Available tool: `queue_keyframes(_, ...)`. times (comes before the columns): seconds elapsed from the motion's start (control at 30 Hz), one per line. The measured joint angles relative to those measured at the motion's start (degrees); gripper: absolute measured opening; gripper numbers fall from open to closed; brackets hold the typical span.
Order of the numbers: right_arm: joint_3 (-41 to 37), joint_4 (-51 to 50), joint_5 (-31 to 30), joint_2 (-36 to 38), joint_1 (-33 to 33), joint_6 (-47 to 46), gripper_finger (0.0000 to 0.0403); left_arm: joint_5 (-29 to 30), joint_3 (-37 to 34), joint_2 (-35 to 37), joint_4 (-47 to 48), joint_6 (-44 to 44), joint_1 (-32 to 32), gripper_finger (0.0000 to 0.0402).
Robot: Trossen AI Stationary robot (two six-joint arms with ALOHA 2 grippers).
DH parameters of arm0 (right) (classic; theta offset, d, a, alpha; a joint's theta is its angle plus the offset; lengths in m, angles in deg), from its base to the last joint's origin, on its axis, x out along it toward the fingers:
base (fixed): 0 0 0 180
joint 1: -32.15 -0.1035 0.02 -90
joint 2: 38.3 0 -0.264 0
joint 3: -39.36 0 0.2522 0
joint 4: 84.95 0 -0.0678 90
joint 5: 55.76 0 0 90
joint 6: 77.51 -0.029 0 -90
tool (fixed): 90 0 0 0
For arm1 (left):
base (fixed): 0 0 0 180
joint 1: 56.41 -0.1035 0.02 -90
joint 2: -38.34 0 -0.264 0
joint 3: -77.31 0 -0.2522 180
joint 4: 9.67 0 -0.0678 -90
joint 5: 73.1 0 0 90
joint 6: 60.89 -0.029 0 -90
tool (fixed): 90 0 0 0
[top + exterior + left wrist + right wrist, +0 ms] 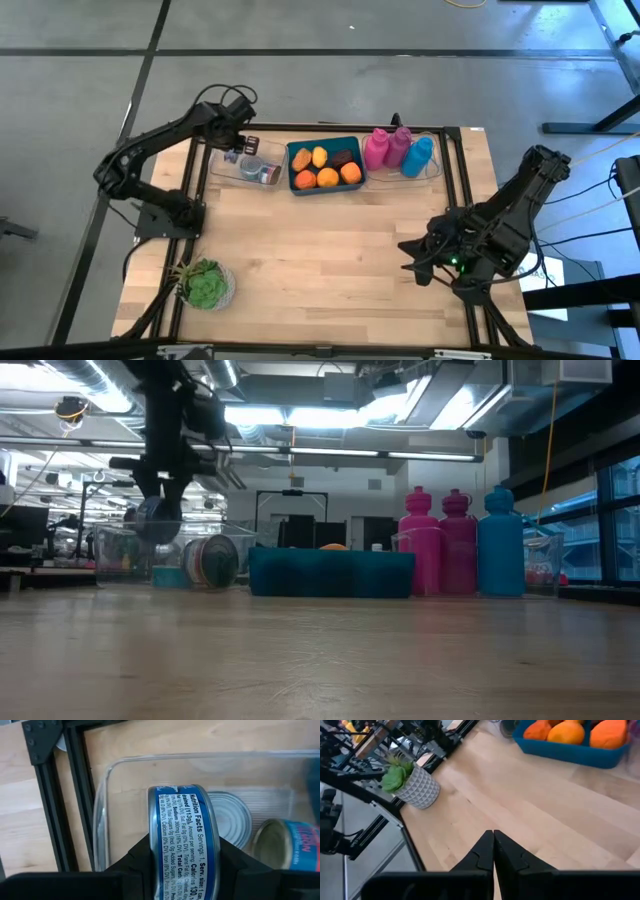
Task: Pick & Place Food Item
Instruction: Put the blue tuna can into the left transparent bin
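My left gripper hangs over the far-left end of a clear plastic bin and is shut on a flat can with a blue label. In the low view this can hangs at the bin's rim. Two more cans rest on the bin's floor: a silver-topped one lying flat and a blue-labelled one, which stands on its edge in the low view. My right gripper is shut and empty above the table's near right part. My left gripper pinches the blue-labelled can between its two fingers, one on each flat end. The curved label wall faces the wrist camera. The fingers come from above, pointing down. The can stands on edge, lifted to the bin's rim.
A teal tray with oranges and other food sits at the far middle. Beside it to the right, two pink bottles and a blue one stand in another clear bin. A potted plant stands at the near-left corner. Bare wood lies between.
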Motion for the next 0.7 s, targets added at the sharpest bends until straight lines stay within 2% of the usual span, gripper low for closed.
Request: queue_keyframes(0.7, 0.0, -10.3, -1.0, 2.3, -0.4, -0.8, 0.0006, 0.6, 0.0, -12.6, 0.3, -0.1, 0.1, 0.0118)
